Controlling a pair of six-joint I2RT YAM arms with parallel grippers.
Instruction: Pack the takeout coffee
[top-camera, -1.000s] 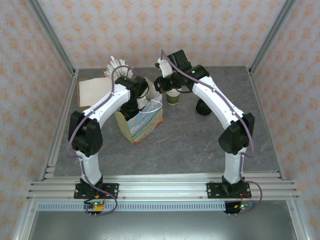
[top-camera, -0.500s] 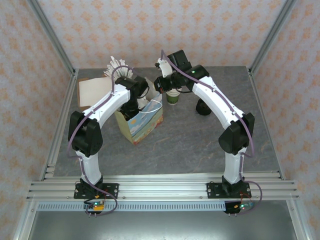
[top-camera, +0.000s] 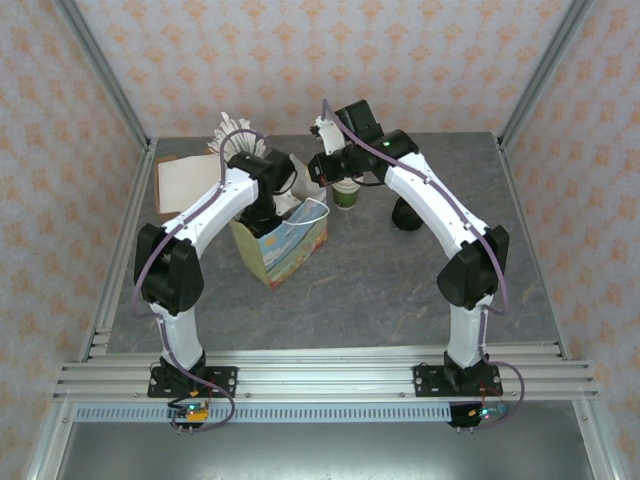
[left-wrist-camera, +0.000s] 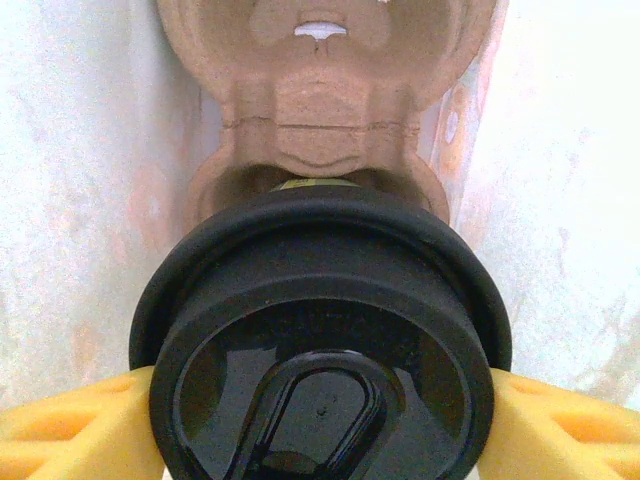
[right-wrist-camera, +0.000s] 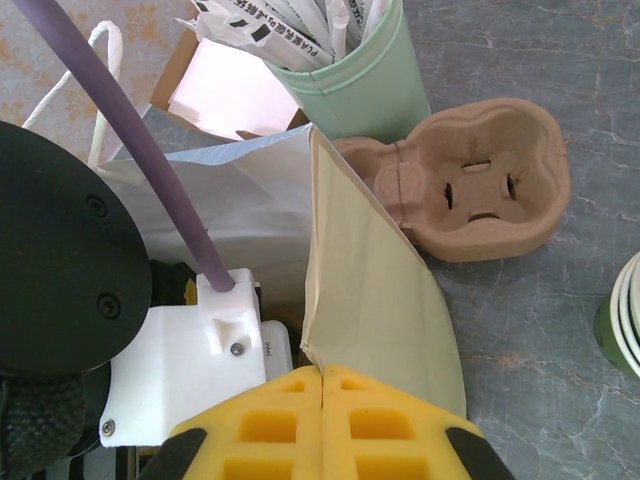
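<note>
Jaws of left gripper (left-wrist-camera: 320, 425) straddle the upright coffee (left-wrist-camera: 320, 300) lid, set wide, grip uncertain, cup straight below inside bag (right-wrist-camera: 380, 300); right gripper (right-wrist-camera: 322, 385) jaws pressed together on the bag rim.

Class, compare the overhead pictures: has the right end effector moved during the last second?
No. The right end effector keeps its overhead spot beside the stack of cups, shut on the paper bag.

I'm looking down from above and behind the arm bases (top-camera: 192, 378), facing 12 o'clock across the whole tabletop (top-camera: 380, 290). My left wrist camera is pointing straight down inside the paper bag (top-camera: 292, 252), very close over the takeout coffee (left-wrist-camera: 320, 350). My right wrist camera is looking closely along that bag's rim, which the overhead view is also catching.
</note>
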